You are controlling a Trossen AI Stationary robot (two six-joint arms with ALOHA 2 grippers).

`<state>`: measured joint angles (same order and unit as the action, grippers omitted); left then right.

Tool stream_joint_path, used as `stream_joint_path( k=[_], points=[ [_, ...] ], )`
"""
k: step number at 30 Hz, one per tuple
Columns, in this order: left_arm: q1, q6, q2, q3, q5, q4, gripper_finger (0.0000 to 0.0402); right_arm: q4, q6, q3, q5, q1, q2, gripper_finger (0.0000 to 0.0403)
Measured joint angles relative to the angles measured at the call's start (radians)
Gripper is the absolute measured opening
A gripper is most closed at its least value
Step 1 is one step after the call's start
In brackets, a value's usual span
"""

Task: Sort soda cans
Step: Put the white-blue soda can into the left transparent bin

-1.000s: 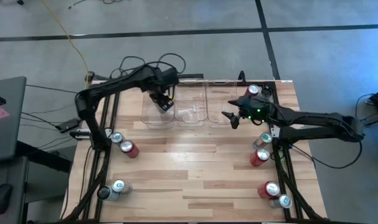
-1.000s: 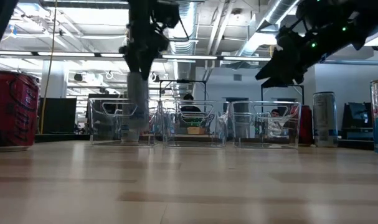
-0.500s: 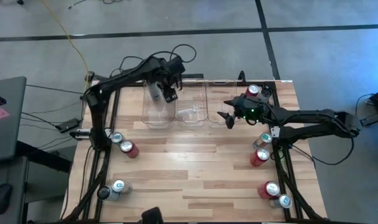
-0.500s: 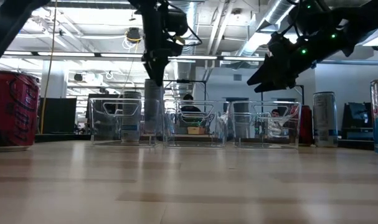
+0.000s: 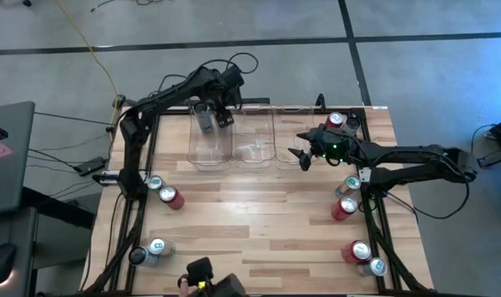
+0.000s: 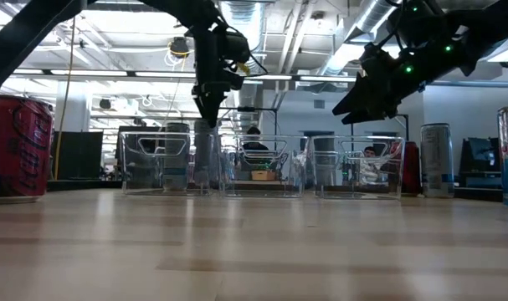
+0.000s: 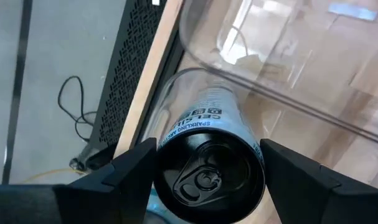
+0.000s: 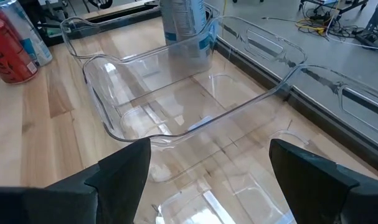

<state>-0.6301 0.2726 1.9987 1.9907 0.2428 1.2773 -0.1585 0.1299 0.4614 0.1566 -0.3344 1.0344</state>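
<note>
While the table (image 5: pixel 258 223) has loose cans near both side edges, three clear bins (image 5: pixel 254 144) line its far edge. Left claw (image 5: pixel 215 114) grips a grey can (image 7: pixel 208 168) over the left bin; right claw (image 5: pixel 303 157) hangs open, empty, above the right bin.

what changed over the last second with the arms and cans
The left gripper carried its grey can from the near part of the left bin toward its far end, still gripping it. The right gripper shifted slightly over the right bin, jaws open. The other cans stayed put.
</note>
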Motion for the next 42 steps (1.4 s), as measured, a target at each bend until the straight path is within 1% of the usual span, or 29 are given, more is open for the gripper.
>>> stream_joint_path(
  k=[6, 14, 23, 31, 32, 35, 40, 42],
  points=[
    [-0.026, 0.013, -0.001, 0.000, -0.008, 0.006, 0.0257, 0.000, 0.000, 0.000, 0.000, 0.000, 0.000, 0.0350],
    [-0.027, 0.023, -0.001, 0.000, -0.062, 0.006, 0.0259, 0.000, 0.001, 0.000, 0.000, 0.000, 0.000, 0.0350],
    [-0.027, 0.023, -0.001, 0.000, -0.059, -0.034, 0.0288, 0.000, 0.001, 0.000, 0.000, 0.000, 0.000, 0.0350],
    [-0.028, 0.023, -0.003, 0.000, -0.057, -0.065, 0.0292, 0.001, 0.001, 0.000, 0.000, 0.000, -0.001, 0.0350],
    [-0.028, 0.022, -0.003, 0.000, -0.047, -0.064, 0.0292, 0.001, 0.001, 0.000, 0.000, 0.000, -0.001, 0.0350],
    [-0.022, 0.001, -0.007, 0.000, 0.026, -0.047, 0.0292, 0.001, 0.001, 0.000, 0.000, 0.000, -0.001, 0.0350],
    [-0.006, -0.034, -0.049, 0.000, 0.171, 0.068, 0.0293, 0.001, 0.000, 0.000, 0.000, 0.000, -0.001, 0.0350],
    [-0.003, -0.051, -0.077, 0.000, 0.177, 0.085, 0.0293, 0.000, 0.001, 0.000, 0.000, 0.000, -0.001, 0.0350]
  ],
)
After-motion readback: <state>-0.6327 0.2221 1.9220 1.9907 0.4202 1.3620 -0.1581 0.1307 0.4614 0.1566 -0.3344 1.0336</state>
